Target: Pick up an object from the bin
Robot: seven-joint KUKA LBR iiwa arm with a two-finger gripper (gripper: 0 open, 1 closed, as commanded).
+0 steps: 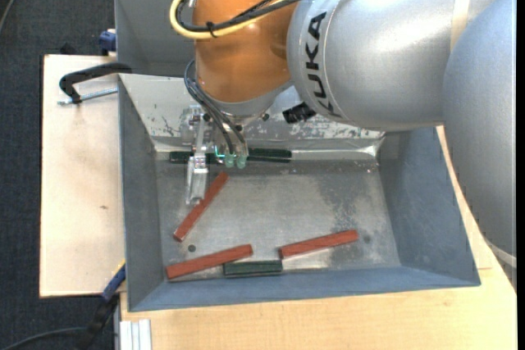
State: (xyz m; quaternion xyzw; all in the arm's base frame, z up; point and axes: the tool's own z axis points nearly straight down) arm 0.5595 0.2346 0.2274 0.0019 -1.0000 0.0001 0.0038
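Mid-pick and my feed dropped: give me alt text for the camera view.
The end effector hangs at the bin's back left, over a dark stick along the back wall and the top end of a slanted red-brown stick. Another red-brown stick, a dark green stick and a third red-brown stick lie near the front wall.
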